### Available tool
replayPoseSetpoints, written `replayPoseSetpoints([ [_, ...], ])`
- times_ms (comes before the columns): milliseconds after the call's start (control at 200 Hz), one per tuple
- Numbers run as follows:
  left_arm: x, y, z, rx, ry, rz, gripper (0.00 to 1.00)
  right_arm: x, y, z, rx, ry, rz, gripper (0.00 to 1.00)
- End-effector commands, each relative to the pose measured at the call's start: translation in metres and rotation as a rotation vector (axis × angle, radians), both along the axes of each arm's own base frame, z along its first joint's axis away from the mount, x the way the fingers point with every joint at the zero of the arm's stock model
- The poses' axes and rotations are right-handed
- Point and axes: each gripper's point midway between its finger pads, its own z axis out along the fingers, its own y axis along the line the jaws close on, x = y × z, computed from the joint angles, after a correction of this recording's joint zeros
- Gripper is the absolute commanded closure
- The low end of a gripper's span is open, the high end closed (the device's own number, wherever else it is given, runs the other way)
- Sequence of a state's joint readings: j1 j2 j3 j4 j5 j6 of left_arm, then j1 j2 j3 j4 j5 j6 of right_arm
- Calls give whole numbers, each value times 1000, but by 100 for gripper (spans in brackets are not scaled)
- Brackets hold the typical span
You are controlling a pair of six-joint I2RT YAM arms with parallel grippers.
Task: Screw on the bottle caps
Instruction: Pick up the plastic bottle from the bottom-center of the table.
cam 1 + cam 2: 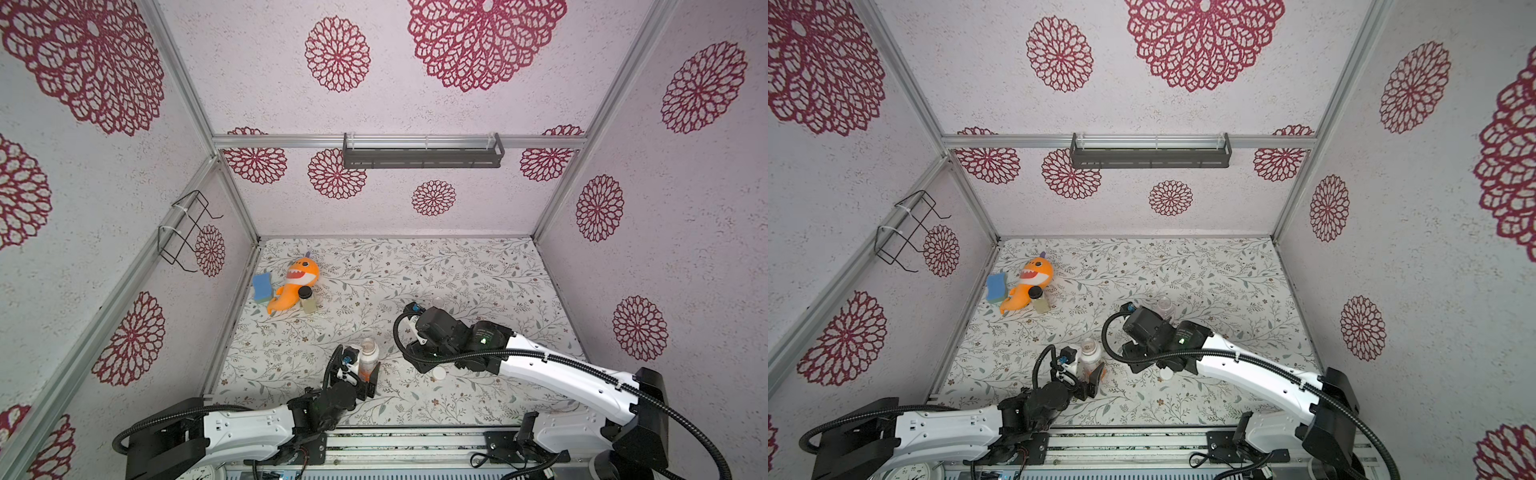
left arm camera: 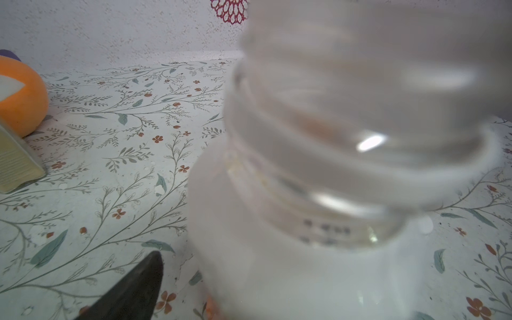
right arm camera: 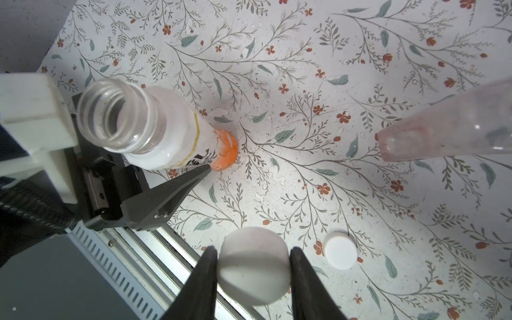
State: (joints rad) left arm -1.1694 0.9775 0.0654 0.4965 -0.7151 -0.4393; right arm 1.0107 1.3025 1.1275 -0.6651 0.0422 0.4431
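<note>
The table (image 1: 478,266) is shut in by walls at the far side and on both flanks, and its near edge ends at a metal rail (image 1: 415,440). The far left corner is crowded: an orange plush toy (image 1: 297,280), a blue sponge (image 1: 262,286) and a black-lidded jar (image 1: 306,298) sit close together. The far middle and far right of the floral surface lie open. Both arms work in the near half.

The left gripper (image 1: 365,372) stands low near the rail, its jaws parted astride the base of the orange-label bottle (image 1: 368,353). The left wrist view shows a strip of table between one finger (image 2: 138,288) and the bottle wall, so nothing is clamped (the other finger (image 3: 180,191) has its tip right at the orange base). The bottle stands upright with its threaded neck uncapped. Black print shows on its label, partly hidden in one wrist view and blurred in the other, so it is not readable.

The right gripper (image 3: 253,249) is closed on one white cap (image 3: 253,266), pinched across its width, to the right of the orange-label bottle and near it. The second cap (image 3: 340,250) lies flat on the table just beside the held one. The grape bottle (image 1: 1165,307) stands farther back, half hidden behind the right arm in both top views, well apart from the other bottle, its label too faint to read
</note>
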Motion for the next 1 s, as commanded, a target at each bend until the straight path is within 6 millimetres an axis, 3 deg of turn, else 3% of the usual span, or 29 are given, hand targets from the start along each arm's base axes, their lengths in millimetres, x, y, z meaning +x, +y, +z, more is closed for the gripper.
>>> replayPoseSetpoints([
  [0,3,-1,5,-29,-17,-1,12,3,4,7,25,-14,14,60],
  [200,3,-3,6,-26,-27,-10,15,2,6,6,31,-9,18,61],
  [450,3,-3,7,-20,-36,-16,27,1,6,4,31,-2,17,62],
  [996,3,-5,8,-7,-44,-28,38,-1,3,3,38,0,13,63],
])
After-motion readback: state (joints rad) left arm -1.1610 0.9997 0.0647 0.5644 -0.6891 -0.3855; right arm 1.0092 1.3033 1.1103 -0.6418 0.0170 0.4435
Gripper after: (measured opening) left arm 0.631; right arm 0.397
